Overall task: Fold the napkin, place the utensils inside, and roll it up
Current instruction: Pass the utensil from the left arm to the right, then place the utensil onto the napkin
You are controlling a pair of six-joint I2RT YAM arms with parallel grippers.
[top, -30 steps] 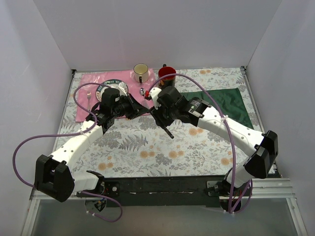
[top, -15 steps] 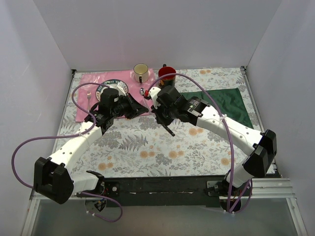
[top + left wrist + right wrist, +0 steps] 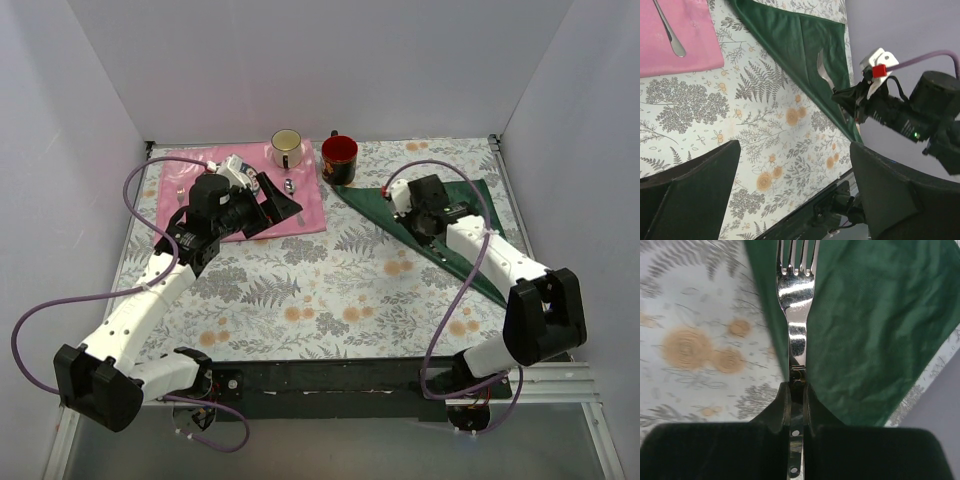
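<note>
The dark green napkin (image 3: 465, 215) lies folded into a triangle at the right of the table. My right gripper (image 3: 395, 198) hovers over its left part, shut on the black handle of a fork (image 3: 796, 295). In the right wrist view the gripper (image 3: 797, 395) pinches the handle, and the silver head points ahead along the napkin's (image 3: 875, 325) folded edge. My left gripper (image 3: 283, 198) stands open over the pink placemat (image 3: 310, 210) with nothing between its fingers (image 3: 690, 195). From the left wrist view the fork head (image 3: 822, 67) shows against the napkin (image 3: 800, 40).
A cream mug (image 3: 286, 148) and a red mug (image 3: 339, 158) stand at the back, the red one close to the napkin's left corner. A plate (image 3: 235, 165) sits on the placemat under my left arm. A small silver utensil (image 3: 670, 30) lies on the placemat (image 3: 685, 50).
The two grippers were close together mid-table. My right arm has swung right with the fork to the napkin. My left gripper has opened and pulled back over the placemat.
</note>
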